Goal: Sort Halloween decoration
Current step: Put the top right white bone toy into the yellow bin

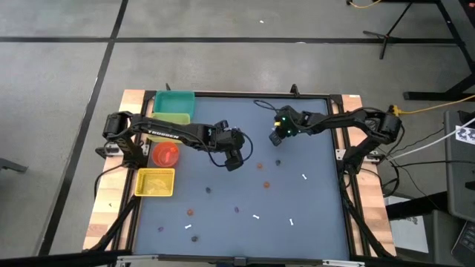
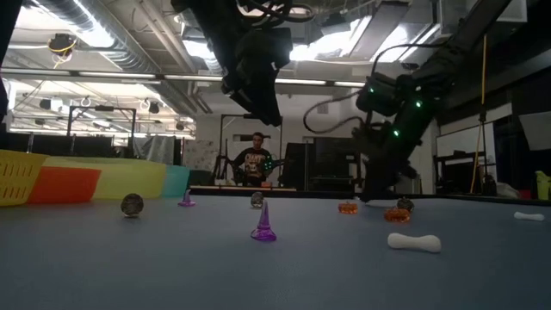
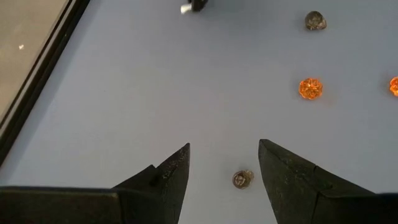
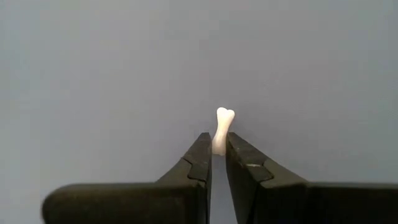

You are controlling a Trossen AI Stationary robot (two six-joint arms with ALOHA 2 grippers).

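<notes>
White bone point(image 4: 222, 128) pinched between right hand's point(image 4: 218, 151) fingertips.

My right fingers point(image 4: 217, 163) cover the lower end of the white bone point(image 4: 222, 126). From above, the trinkets point(image 1: 237, 210) are specks too small to tell by shape. My left arm point(image 1: 178, 132) overlaps the light green bin. At table height the yellow bin point(image 2: 17, 176) is cut off at the edge.
</notes>
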